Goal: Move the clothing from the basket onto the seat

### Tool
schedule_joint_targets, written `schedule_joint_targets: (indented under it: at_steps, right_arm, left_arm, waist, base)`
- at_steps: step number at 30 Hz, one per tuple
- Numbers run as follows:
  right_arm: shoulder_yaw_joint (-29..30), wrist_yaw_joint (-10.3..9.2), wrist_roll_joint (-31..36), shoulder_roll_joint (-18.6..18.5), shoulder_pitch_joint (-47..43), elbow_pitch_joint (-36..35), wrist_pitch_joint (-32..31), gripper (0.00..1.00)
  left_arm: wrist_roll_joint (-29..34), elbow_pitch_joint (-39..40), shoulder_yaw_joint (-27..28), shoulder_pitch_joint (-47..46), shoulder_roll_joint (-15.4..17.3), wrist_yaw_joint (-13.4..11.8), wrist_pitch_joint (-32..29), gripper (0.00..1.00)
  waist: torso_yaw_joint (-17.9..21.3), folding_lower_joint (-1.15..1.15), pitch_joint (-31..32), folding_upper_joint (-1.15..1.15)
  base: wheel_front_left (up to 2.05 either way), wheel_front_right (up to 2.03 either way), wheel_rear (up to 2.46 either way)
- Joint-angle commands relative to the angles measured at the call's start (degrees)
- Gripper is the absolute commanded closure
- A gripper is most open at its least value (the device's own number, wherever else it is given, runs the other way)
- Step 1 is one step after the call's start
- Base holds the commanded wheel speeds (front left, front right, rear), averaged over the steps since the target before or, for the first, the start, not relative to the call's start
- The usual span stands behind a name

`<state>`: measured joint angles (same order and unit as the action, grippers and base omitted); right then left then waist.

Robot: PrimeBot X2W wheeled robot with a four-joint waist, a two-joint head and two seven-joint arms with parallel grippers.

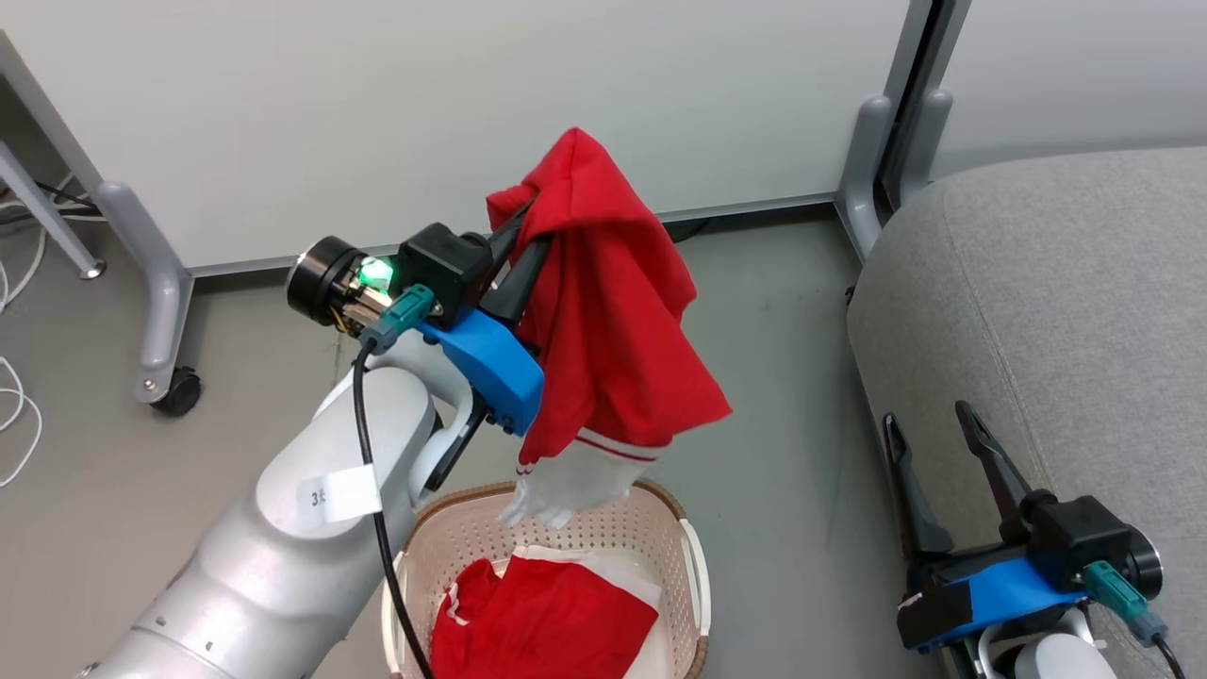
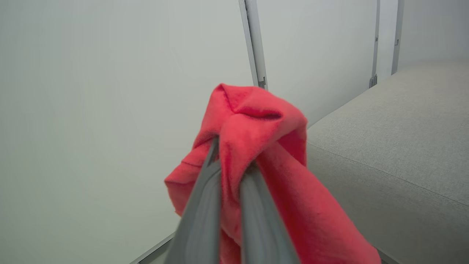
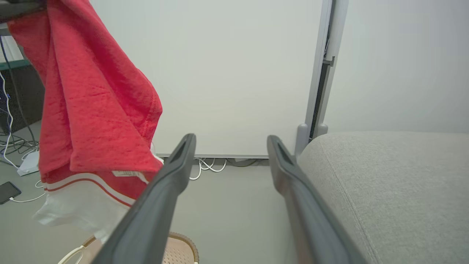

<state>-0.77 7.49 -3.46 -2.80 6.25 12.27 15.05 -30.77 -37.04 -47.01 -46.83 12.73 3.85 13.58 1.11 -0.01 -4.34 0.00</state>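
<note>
One aloft, one in basket (image 1: pixel 660 538).
Red garment (image 1: pixel 613 321) hangs above, white hem down; second garment (image 1: pixel 542 622) lies inside; grey seat (image 1: pixel 1066 311) alongside.

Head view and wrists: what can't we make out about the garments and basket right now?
- Left gripper fingertips: buried in the hanging red garment in left wrist and head views; depth of pinch unclear.
- Basket: near end cut off by head view's bottom edge, left side crossed by the left arm's cable.
- Second garment in it: lower part cut off, full shape unclear.
- Seat: runs off the right edge.
</note>
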Motion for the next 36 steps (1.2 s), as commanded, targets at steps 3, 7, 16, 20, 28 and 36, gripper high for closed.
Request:
schedule_joint_targets:
  at_steps: [3, 7, 16, 20, 28, 36]
  right_arm:
    - [-0.4, 0.01, -0.9, -0.2, -0.4, -0.9, 0.2, 0.00]
    - [-2.1, 0.01, -0.4, -0.2, 1.9, -2.1, 0.2, 0.00]
    - [-10.3, 0.01, 0.8, -0.2, 10.1, -0.7, 0.2, 0.00]
    - [-14.6, 0.01, 0.9, -0.2, 14.8, 1.5, 0.2, 0.00]
    - [-19.5, 0.01, 1.5, -0.2, 22.2, 8.9, 0.2, 0.00]
    - [-20.4, 0.01, 1.8, -0.2, 27.0, 20.4, 0.1, 0.00]
  left_arm:
    - [-0.4, 1.3, -0.3, 1.2, 0.7, -0.5, -0.5, 1.00]
    - [-0.4, 2.4, -0.7, 1.9, 0.9, -1.0, -1.1, 1.00]
    - [-0.5, 3.7, -1.5, 1.3, 0.1, -1.1, -1.8, 1.00]
    - [-0.2, 3.7, -2.1, 0.5, -0.6, -0.9, -1.8, 1.00]
    - [0.1, 3.1, -3.7, -1.1, -3.3, -0.3, -1.5, 1.00]
    - [0.4, 2.4, -5.0, -2.5, -5.7, 0.5, -0.7, 1.00]
  waist:
    - [-0.4, 0.01, 0.3, 0.00]
    - [-0.8, 0.01, 0.2, 0.00]
    - [-2.1, 0.01, -0.2, 0.00]
    - [-3.1, 0.01, -0.8, 0.00]
    - [-5.7, 0.01, -1.7, 0.00]
    - [-7.7, 0.01, -2.3, 0.00]
  base:
    - [0.00, 0.00, 0.00]
    - [0.00, 0.00, 0.00]
    - [0.00, 0.00, 0.00]
    - [0.00, 0.00, 0.00]
    - [0.00, 0.00, 0.00]
    - [0.00, 0.00, 0.00]
